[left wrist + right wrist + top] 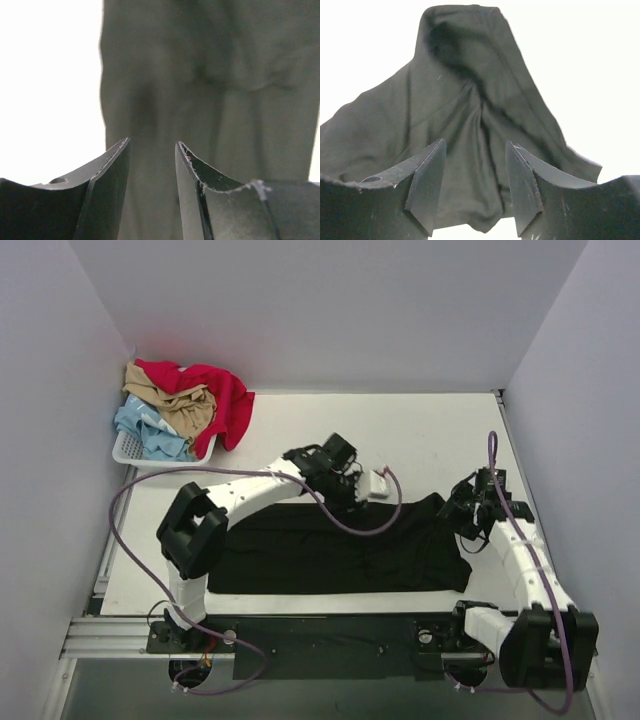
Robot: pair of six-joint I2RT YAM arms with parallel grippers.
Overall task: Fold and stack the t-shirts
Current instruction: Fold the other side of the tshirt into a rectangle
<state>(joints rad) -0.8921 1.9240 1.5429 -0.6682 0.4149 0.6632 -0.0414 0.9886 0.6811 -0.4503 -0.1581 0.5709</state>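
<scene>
Jaws parted with a clear gap, the left gripper [152, 145] hangs over the far edge of the black t-shirt [330, 555]; the right gripper [475, 142], equally parted, sits at its bunched right corner, apparently gripping nothing. The shirt lies spread across the near table [430, 430]. A red t-shirt [225, 395], tan t-shirt [185, 405] and pale blue t-shirt [145, 430] are heaped in the white basket [128, 452], far left

White table [430, 430] with black t-shirt [330, 555], corner basket [125, 450]
</scene>
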